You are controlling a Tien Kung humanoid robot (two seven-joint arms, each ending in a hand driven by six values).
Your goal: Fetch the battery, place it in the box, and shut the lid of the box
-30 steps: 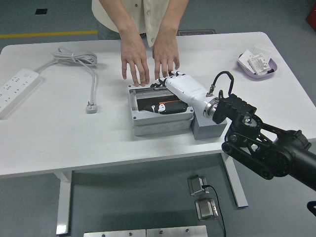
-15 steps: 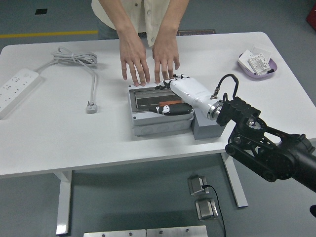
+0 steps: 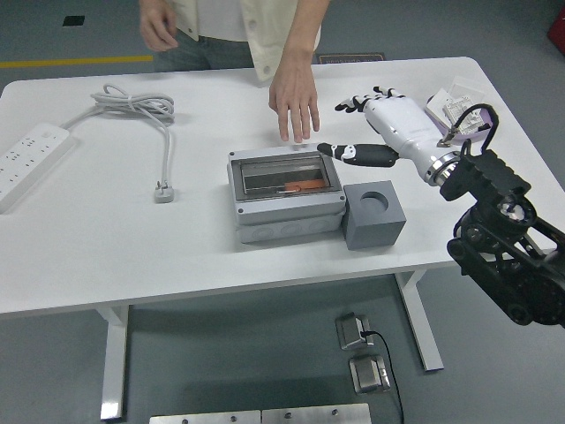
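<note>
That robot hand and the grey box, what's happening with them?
The grey box sits in the middle of the white table with its clear lid shut, and something orange shows through it. The robot's right hand hovers open to the right of the box, holding nothing. A person's hand rests on the table just behind the box. A grey block with a round hole stands beside the box.

A single head view looks from high on the robot's side, forward and down over the table (image 3: 106,230), whose near edge runs across the lower half. It stands back enough to show the whole tabletop, the floor beneath, and a person (image 3: 256,31) at the far side. The right arm enters from the right.
</note>
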